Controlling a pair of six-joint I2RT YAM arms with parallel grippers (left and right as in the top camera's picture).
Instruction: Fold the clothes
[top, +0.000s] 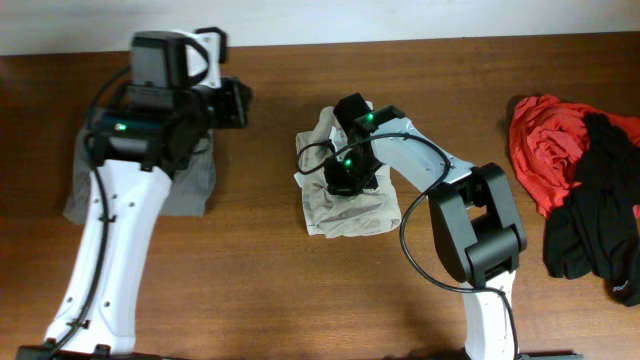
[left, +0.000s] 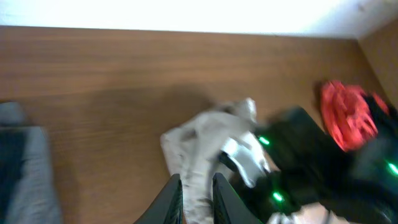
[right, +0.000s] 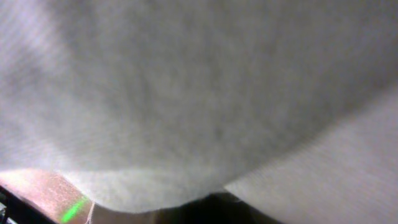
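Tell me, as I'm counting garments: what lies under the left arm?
A grey garment lies on the table under the left arm. The arm covers its middle, so anything else beneath cannot be seen.

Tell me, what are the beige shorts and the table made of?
The beige shorts look like soft woven cloth, maybe cotton: matte and full of wrinkles. The table looks like wood or wood-look laminate: brown streaky grain, faint sheen.

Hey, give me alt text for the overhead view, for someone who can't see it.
The right arm's tool rests on crumpled beige shorts at the middle of a wooden table. The left arm reaches over a grey garment at left; red and black clothes lie heaped at far right.
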